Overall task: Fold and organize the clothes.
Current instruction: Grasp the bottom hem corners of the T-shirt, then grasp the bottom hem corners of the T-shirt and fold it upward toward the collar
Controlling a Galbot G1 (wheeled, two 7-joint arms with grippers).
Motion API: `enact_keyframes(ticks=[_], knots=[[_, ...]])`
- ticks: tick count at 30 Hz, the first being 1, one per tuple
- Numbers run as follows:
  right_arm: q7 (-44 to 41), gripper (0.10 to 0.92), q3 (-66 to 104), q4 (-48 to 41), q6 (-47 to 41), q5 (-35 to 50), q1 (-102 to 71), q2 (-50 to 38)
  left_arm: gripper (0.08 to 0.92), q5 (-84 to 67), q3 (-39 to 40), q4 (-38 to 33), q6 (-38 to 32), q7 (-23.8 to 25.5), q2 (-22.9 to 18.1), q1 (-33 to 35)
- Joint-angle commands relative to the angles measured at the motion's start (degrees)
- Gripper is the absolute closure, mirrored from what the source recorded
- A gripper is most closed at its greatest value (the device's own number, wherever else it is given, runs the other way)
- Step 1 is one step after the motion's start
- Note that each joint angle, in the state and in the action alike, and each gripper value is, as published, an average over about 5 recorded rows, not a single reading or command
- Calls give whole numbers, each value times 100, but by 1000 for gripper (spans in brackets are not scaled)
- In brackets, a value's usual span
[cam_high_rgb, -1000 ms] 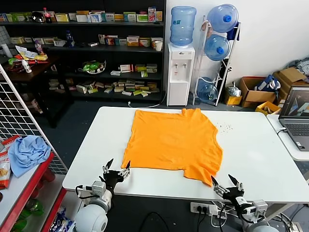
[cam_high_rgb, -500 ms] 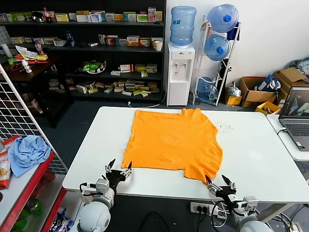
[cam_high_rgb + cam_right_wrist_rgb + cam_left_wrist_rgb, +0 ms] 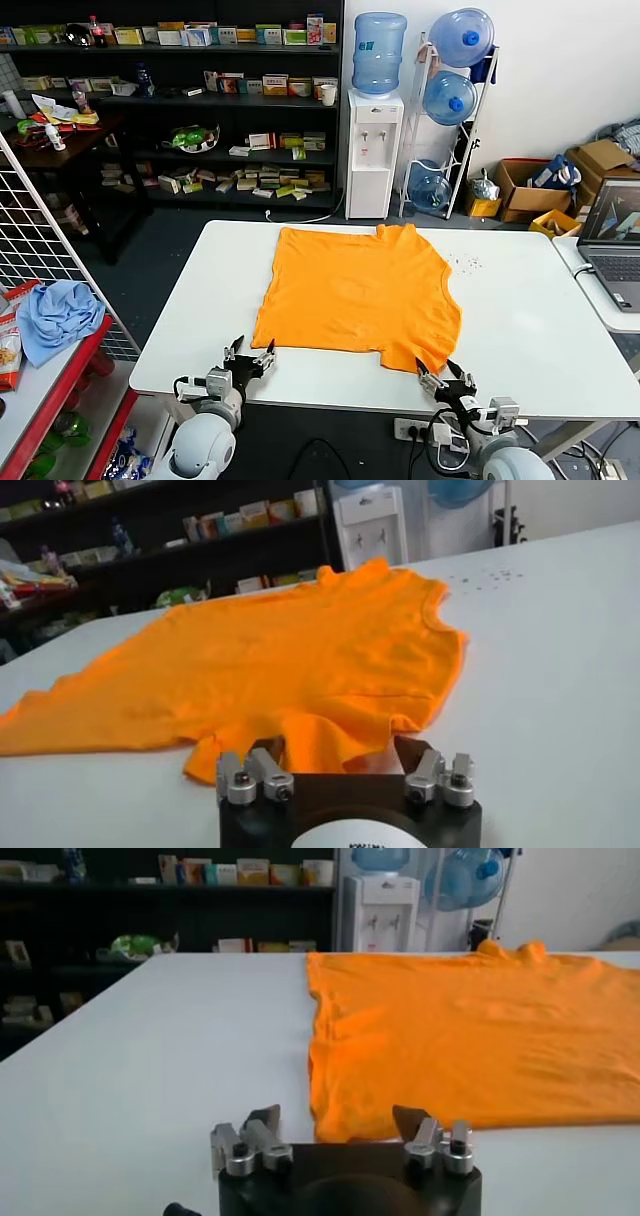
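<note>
Both arms sit low at six o'clock, left gripper (image 3: 249, 357) and right gripper (image 3: 446, 381) parted astride the T-shirt's (image 3: 358, 292) near corners, likely for pinching.

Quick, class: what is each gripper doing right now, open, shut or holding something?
Left gripper: open, holding nothing, at the orange T-shirt's near left corner.
Right gripper: open, holding nothing, at its near right corner.
</note>
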Motion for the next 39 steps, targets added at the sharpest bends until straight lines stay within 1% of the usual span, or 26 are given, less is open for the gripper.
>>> enact_keyframes(ticks=[1,9,14,17,20,22,26,34,36,39], knots=[[40,476,-39,-16,-35,43,44,19,353,19,25,204,21,45,-33,-65],[114,710,-60,32,13,67,63,26,578,20,-1,174,-25,85,-10,-3],[55,852,-35,123,-6,-46,-19,-13,725,10,-13,-128,-71,70,80,157],[-7,897,25,351,-48,-126,-202,-89,812,13,-9,-383,-80,33,183,307],[53,901,138,711,-117,-102,-487,-169,878,30,-12,-658,-94,-8,312,472],[130,901,223,950,-167,-89,-709,-216,894,50,-22,-852,-103,-35,406,587],[262,901,354,1426,-253,-178,-1247,-350,895,101,-90,-1260,-108,-89,586,878],[364,901,551,2065,-175,-760,-2167,-562,895,156,-229,-1934,-180,-95,899,1645],[375,901,605,2127,-82,-909,-2200,-606,895,192,-239,-2002,-229,-84,933,1707],[352,901,642,2065,166,-1089,-2054,-678,895,227,-227,-1959,-317,-74,892,1580]])
